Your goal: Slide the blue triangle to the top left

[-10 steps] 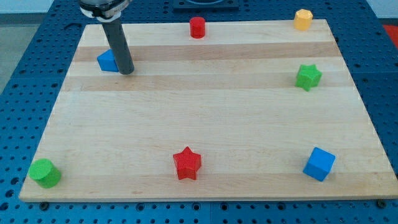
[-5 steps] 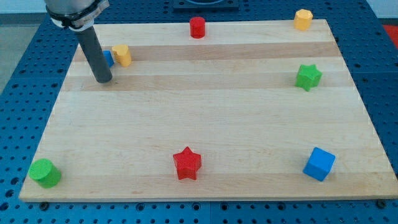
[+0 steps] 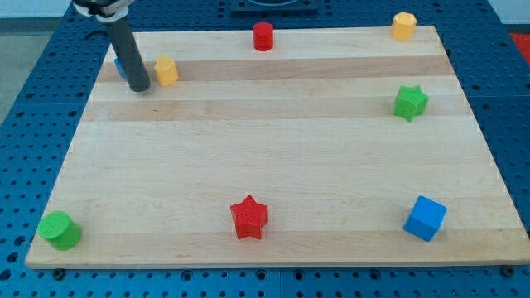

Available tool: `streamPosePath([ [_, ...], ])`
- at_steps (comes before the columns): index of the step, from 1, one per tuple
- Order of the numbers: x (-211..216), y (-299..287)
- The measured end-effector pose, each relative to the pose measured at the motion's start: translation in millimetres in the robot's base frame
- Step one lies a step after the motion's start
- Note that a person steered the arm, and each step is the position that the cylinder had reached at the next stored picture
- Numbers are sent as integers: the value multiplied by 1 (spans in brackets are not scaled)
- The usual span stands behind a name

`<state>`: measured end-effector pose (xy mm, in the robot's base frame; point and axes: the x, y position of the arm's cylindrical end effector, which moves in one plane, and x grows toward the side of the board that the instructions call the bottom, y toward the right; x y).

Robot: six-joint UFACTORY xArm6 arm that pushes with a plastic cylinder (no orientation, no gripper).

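The blue triangle (image 3: 119,65) lies near the board's top left corner, mostly hidden behind my rod, with only a sliver showing at the rod's left side. My tip (image 3: 139,88) rests on the wooden board (image 3: 273,157) just below and right of the triangle, close to it or touching it. A small yellow block (image 3: 166,71) sits just right of the rod.
A red cylinder (image 3: 262,36) stands at the top middle and a yellow hexagon (image 3: 403,26) at the top right. A green star (image 3: 410,102) is at the right. A green cylinder (image 3: 60,230), a red star (image 3: 249,218) and a blue cube (image 3: 425,218) line the bottom.
My tip swung left past the triangle, then moved up toward the view's top. The blue triangle slid up and left. The yellow block came into sight from behind the rod.
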<state>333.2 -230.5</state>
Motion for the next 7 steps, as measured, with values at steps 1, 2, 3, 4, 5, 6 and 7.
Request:
streamPosePath([
  [1, -10, -13],
  [2, -37, -13],
  [3, -42, -12],
  [4, -28, -18],
  [5, -27, -35],
  [6, -48, -36],
  [7, -74, -35],
])
